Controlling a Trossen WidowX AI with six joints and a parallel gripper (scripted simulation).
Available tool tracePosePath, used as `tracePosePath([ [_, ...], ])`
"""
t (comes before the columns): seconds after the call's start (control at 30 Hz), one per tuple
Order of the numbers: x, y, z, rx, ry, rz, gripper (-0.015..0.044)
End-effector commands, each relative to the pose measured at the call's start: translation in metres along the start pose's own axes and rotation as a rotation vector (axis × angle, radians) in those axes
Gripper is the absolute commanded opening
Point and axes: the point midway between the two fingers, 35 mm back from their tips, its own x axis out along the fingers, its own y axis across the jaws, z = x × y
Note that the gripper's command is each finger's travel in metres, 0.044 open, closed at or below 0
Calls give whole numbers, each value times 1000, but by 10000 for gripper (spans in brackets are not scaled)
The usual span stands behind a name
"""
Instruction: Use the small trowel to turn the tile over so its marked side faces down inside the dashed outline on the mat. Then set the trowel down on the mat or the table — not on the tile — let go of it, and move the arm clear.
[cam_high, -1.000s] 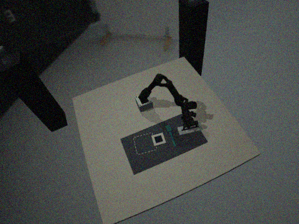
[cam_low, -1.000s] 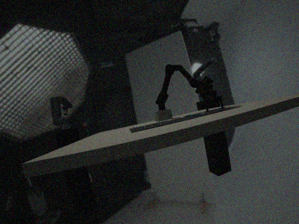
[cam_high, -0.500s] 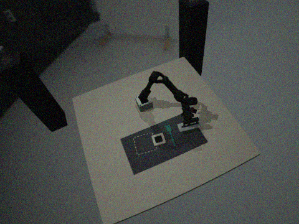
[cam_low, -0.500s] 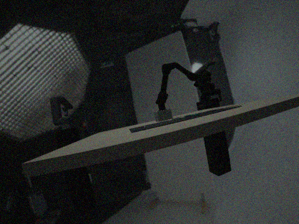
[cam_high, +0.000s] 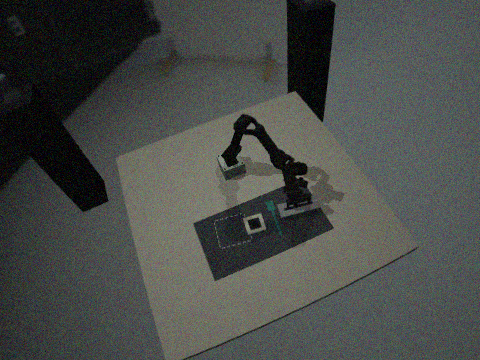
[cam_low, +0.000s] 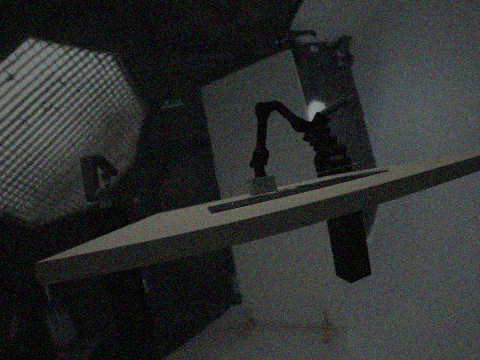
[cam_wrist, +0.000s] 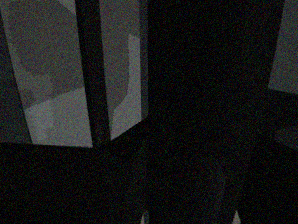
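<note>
The small trowel (cam_high: 286, 212) lies on the right part of the dark mat (cam_high: 300, 235) (cam_low: 235, 204). It shows as a flat pale grey piece with a thin teal strip (cam_high: 274, 216) to its left. My gripper (cam_high: 296, 203) (cam_low: 332, 167) is down on the grey piece and shut on the trowel. The tile (cam_high: 254, 224) is a white square with a dark centre. It lies flat on the mat, just right of the dashed outline (cam_high: 235, 245) and outside it. The wrist view is mostly dark low down, with large grey shapes at the upper left and some grey at the right edge, and my fingertips show only faintly at its bottom edge.
The arm's grey base block (cam_high: 231, 168) (cam_low: 262, 185) stands on the pale table (cam_high: 165, 210) behind the mat. A tall dark post (cam_high: 310, 50) rises at the table's far corner and another dark post (cam_high: 67, 160) stands off its left side.
</note>
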Motion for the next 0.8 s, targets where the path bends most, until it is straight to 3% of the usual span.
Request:
tracePosePath([
  [0.0, 2, -8, -17, 12, -29, -14, 0],
  [0.37, 8, -12, -66, 20, -77, -31, 0],
  [0.77, 10, -9, -70, 19, -80, -33, 0],
])
